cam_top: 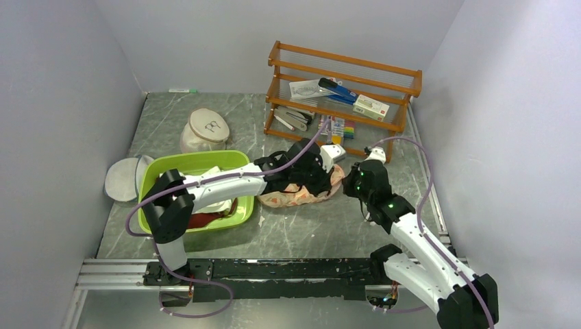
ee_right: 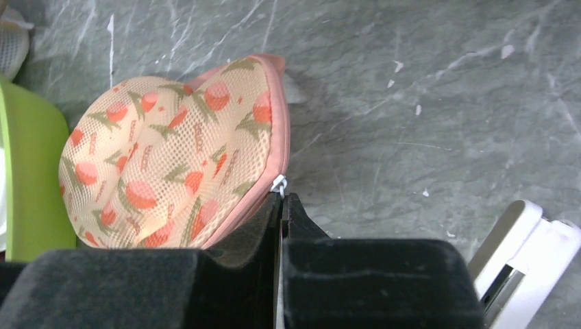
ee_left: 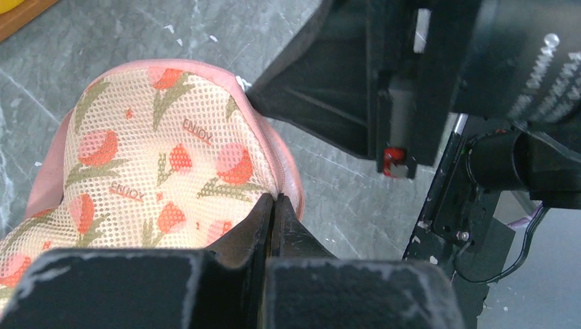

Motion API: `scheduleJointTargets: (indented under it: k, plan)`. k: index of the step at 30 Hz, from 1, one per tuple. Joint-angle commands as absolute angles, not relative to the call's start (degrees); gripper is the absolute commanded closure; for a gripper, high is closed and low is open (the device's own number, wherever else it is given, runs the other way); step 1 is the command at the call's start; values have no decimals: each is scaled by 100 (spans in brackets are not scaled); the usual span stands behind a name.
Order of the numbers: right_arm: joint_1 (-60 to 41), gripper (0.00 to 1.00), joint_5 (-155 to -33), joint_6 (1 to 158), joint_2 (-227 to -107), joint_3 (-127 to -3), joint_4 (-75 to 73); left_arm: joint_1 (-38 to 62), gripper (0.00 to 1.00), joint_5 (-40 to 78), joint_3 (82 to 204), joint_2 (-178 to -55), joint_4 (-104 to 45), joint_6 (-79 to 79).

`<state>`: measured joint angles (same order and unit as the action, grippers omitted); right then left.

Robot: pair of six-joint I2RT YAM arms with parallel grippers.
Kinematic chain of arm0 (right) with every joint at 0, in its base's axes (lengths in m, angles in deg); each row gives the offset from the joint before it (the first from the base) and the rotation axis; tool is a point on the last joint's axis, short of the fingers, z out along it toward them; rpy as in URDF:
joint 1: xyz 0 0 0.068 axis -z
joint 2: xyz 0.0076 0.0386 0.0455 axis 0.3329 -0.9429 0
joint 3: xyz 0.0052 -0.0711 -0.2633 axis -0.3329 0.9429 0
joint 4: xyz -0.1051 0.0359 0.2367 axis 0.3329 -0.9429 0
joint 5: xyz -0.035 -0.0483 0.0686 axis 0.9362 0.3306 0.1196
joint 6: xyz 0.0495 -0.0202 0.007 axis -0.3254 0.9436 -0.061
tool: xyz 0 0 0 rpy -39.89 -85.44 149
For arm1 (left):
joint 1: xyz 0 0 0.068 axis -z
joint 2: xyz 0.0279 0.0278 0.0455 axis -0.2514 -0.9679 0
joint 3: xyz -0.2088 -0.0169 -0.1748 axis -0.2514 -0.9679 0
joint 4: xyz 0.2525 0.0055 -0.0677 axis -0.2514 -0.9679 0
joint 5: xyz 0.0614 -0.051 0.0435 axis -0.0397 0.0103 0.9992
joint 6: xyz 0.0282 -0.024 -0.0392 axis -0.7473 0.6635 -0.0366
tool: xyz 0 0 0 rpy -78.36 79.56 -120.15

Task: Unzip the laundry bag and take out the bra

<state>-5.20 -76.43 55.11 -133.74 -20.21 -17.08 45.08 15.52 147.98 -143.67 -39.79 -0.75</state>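
Observation:
The laundry bag (cam_top: 301,197) is a peach-pink mesh pouch with red-orange prints, lying on the grey table right of the green basin. My left gripper (cam_top: 327,179) reaches across it and is shut on its pink rim (ee_left: 274,197) by the zipper seam. My right gripper (cam_top: 351,185) sits at the bag's right end, shut on the small white zipper pull (ee_right: 279,185). The bag (ee_right: 171,157) looks closed along the visible rim. The bra is hidden.
A green basin (cam_top: 192,156) with cloth in it stands to the left. A round white domed mesh bag (cam_top: 205,130) and a flat grey-white disc bag (cam_top: 123,179) lie behind and beside it. A wooden rack (cam_top: 342,89) with small items stands at the back.

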Motion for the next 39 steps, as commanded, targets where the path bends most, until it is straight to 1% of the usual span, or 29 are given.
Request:
scheduleJointTargets:
  k: [1, 4, 8, 14, 18, 19, 23, 25, 27, 31, 39]
  plan:
    - [-219, 100, -7063, 5395, -13290, -1992, -1712, 4657, 93, 1132, 14978, -14270, -4017, -396]
    - [-114, 100, -7074, 5386, -13231, -1985, -1650, 4692, 93, 1131, 14862, -14329, -3962, -400]
    - [-42, 100, -7518, 5400, -13216, -2032, -1724, 4698, 93, 1260, 14454, -14314, -3888, -354]
    - [-42, 100, -8666, 5286, -12712, -1797, -1957, 4698, 93, 1257, 13994, -14322, -3949, -214]
    - [-50, 100, -9436, 5334, -12611, -1729, -2230, 4698, 92, 1343, 13551, -14119, -3911, -106]
    - [-50, 100, -9640, 5331, -12611, -1675, -2201, 4698, 90, 1342, 13524, -14071, -3964, -96]
    - [-50, 100, -10353, 5281, -12766, -1494, -2038, 4701, 62, 1294, 13688, -13875, -4179, -20]
    - [-57, 100, -10519, 5300, -12804, -1444, -2009, 4701, 51, 1330, 13829, -13789, -4211, 32]
    - [-57, 100, -10635, 5292, -12803, -1405, -1961, 4707, 44, 1407, 13997, -13779, -4212, 100]
    - [-66, 100, -10742, 5313, -12869, -1395, -1934, 4705, 38, 1370, 14187, -14012, -4062, 73]
    - [-61, 100, -10792, 5325, -12833, -1369, -1885, 4706, 40, 1532, 14390, -14474, -4142, -81]
